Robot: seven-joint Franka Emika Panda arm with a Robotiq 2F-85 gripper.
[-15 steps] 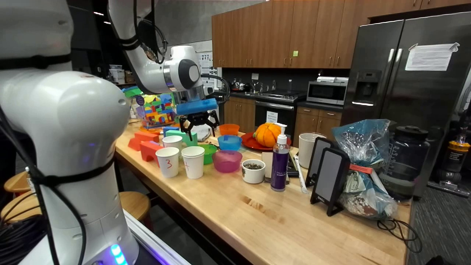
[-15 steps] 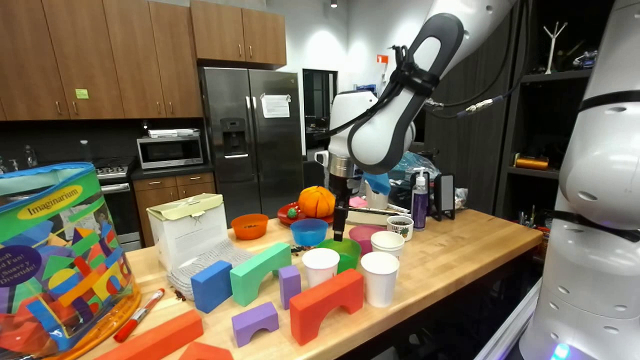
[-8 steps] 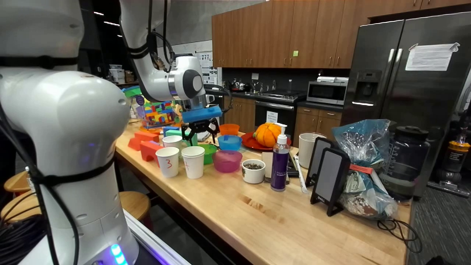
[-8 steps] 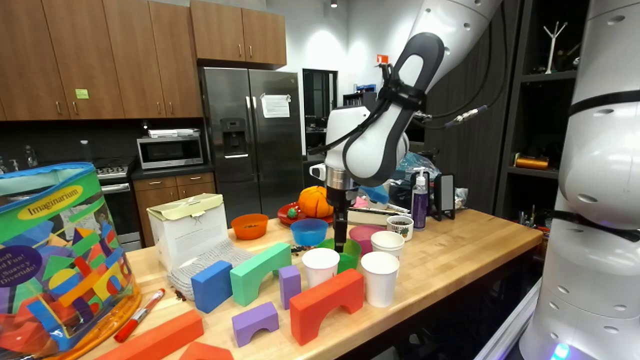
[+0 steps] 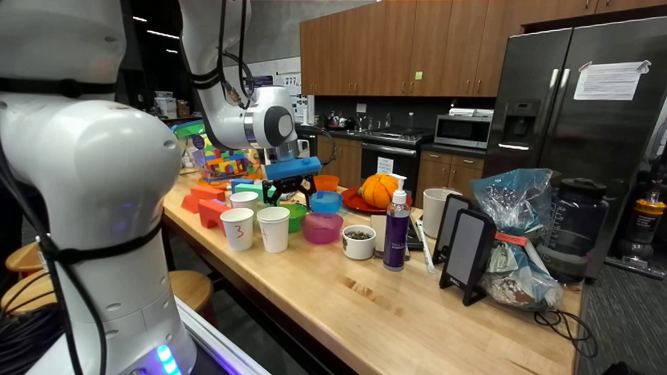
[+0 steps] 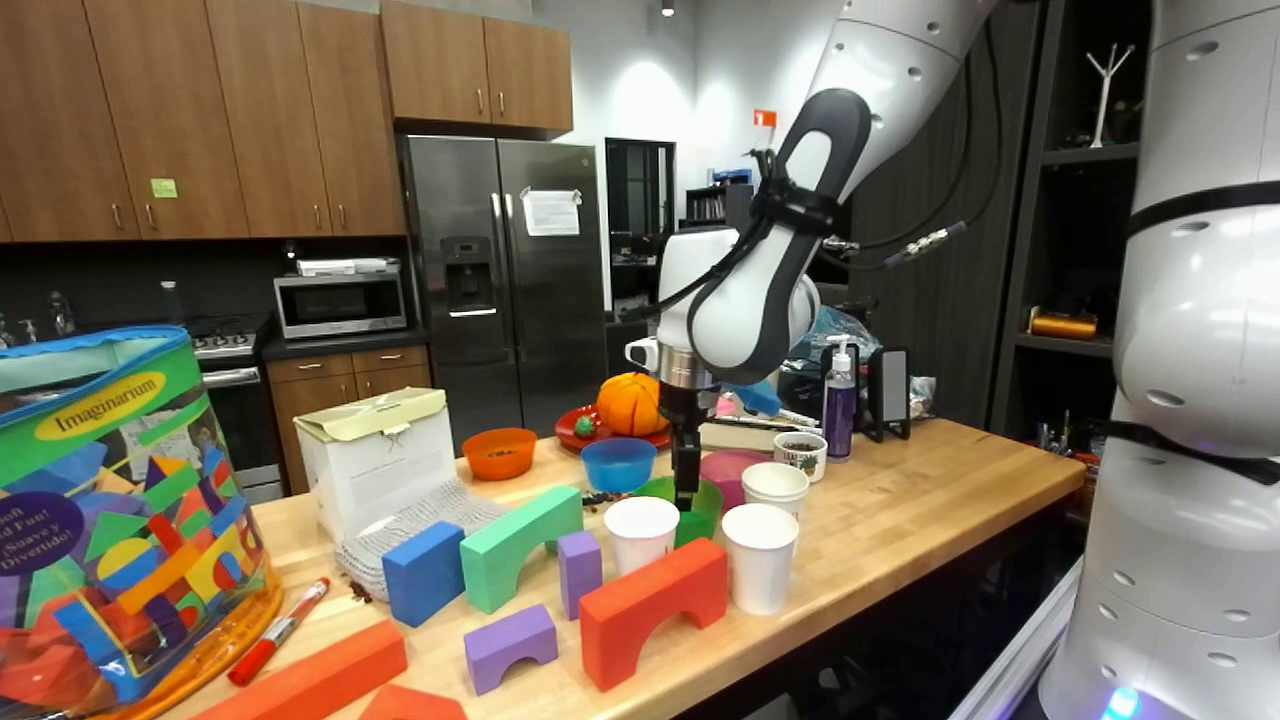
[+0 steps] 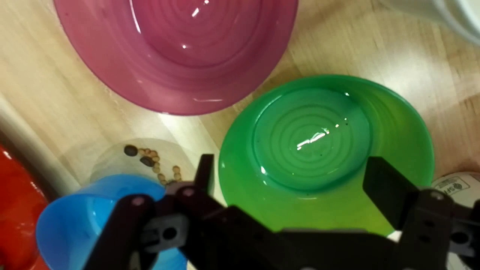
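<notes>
Green bowl (image 7: 315,138), upright on the wood table (image 5: 333,302), below a widely spread gripper (image 7: 294,180).
The 2 fingers (image 7: 388,191) stand far apart and grip nothing; in the wrist view 1 hangs just beside the bowl's left edge and the other over its right side, though whether either touches the rim I cannot tell. Near the left-hand finger in that view are the blue bowl (image 7: 71,221) and small tan and dark bits (image 7: 147,161) on the table. The pink bowl (image 7: 187,86) stands close to the green 1. In both exterior views paper cups (image 5: 237,229) stand near it. Farther out are a red arch block (image 6: 655,590), an orange bowl (image 6: 500,455), a red plate (image 5: 351,202) bearing an orange pumpkin (image 5: 379,190), a white pot (image 5: 358,250) and a purple pump bottle (image 5: 394,242).
</notes>
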